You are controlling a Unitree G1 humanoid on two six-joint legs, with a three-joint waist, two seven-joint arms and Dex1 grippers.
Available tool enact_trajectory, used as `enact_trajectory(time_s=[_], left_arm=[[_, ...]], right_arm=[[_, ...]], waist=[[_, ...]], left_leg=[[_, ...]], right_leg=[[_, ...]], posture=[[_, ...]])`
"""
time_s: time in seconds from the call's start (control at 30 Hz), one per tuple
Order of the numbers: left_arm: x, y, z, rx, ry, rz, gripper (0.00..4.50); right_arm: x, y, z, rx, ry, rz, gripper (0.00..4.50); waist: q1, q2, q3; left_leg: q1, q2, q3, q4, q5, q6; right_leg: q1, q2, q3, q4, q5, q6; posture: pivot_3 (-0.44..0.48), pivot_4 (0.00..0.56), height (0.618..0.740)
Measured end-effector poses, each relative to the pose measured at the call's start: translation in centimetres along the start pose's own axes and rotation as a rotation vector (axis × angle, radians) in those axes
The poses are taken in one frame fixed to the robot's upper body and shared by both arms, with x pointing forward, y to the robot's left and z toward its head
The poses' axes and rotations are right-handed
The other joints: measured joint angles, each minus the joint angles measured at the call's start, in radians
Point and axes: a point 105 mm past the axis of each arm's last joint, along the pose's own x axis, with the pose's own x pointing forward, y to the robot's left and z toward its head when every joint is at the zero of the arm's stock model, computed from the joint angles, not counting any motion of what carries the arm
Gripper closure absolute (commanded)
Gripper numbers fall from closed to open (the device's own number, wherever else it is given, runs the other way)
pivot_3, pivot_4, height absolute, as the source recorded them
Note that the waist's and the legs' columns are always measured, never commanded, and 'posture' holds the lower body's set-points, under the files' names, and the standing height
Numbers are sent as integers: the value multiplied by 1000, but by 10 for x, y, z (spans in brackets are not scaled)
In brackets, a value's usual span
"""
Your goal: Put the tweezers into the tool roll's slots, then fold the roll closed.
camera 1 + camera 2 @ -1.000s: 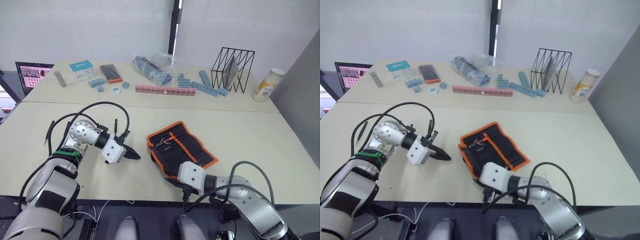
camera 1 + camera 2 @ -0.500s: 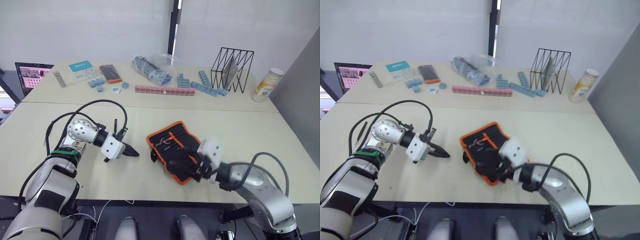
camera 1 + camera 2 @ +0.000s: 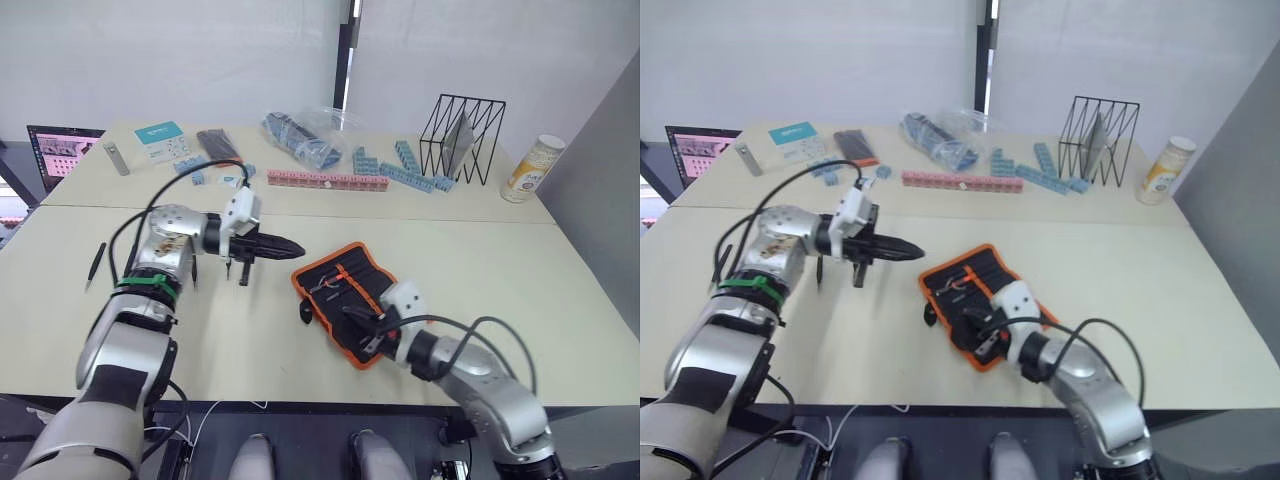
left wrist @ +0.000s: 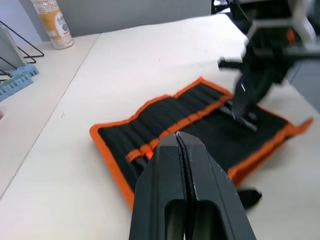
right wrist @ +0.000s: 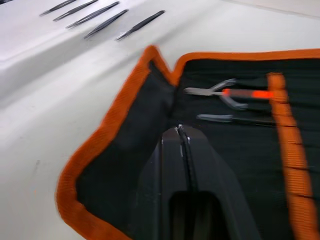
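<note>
Tweezers (image 5: 100,22) lie in a loose row of five on the bare cream table (image 3: 520,270), seen in the right wrist view beyond the roll's orange-edged corner and well apart from both grippers; one more slim black tool (image 3: 95,264) lies alone at the table's left side. The tool roll (image 3: 355,295) is spread open near the front middle of the table, black inside with orange edging and an orange inner strip (image 4: 165,137) crossing its rows of slots (image 5: 240,145). Tucked in the roll are a small pair of pliers with orange handles (image 5: 225,93) and a thin grey tool (image 5: 220,118) just beside it; the other slots look unfilled as far as can be told. The right gripper (image 3: 368,330) rests over the roll's near half, its two black fingers (image 5: 180,150) pressed together with nothing between them, tips on or just above the black fabric. The left gripper (image 3: 285,246) hangs above the table just left of the roll's far corner, pointing toward it, fingers (image 4: 182,155) likewise closed and empty. At the back of the table stand a black wire rack (image 3: 465,135), a yellow-labelled canister (image 3: 530,170), a clear bag of dark blue parts (image 3: 305,135), pink (image 3: 330,180) and blue block strips (image 3: 415,170), and a small flat black-and-orange box (image 3: 222,144)
</note>
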Motion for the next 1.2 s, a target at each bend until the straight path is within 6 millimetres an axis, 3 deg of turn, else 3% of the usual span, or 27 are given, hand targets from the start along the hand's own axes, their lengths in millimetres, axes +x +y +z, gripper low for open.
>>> enact_trajectory(time_s=[0.17,0.37,0.6,0.77,0.87,1.07,1.2], left_arm=[[23,-5,-11,-131,12,19,4500],[30,-22,-33,-198,73,25,4500],[13,-41,-45,-196,195,-10,4500],[1,-50,-65,-194,289,-1,4500],[3,-52,-75,-178,306,24,4500],[17,-46,-72,-195,242,93,4500],[14,-47,-72,-208,240,105,4500]], right_arm=[[4,1,-18,-37,56,-18,4475],[6,3,-29,-179,120,5,4475],[8,4,-29,-227,119,4,4475],[10,-1,-26,-226,112,-11,4475],[9,-3,-26,-224,112,-16,4475],[11,-2,-25,-230,106,-21,4475],[17,0,-12,-178,28,-25,4475]], waist=[[0,0,0],[-3,0,0],[-3,0,0],[0,0,0],[4,0,0],[5,0,0],[0,0,0]], left_leg=[[0,0,0,0,0,0],[1,0,0,0,0,0],[3,0,0,-1,0,0],[3,0,0,-1,0,0],[2,0,0,0,0,0],[2,0,0,0,0,0],[2,0,0,-1,0,0]], right_leg=[[0,0,0,0,0,0],[0,0,0,0,0,0],[1,0,0,0,0,0],[2,0,0,-1,0,0],[2,0,0,-1,0,0],[2,0,0,-1,0,0],[1,0,0,0,0,0]], posture=[[0,150,738],[0,150,738],[0,150,738],[0,150,738],[0,150,738],[0,150,738],[0,150,738]])
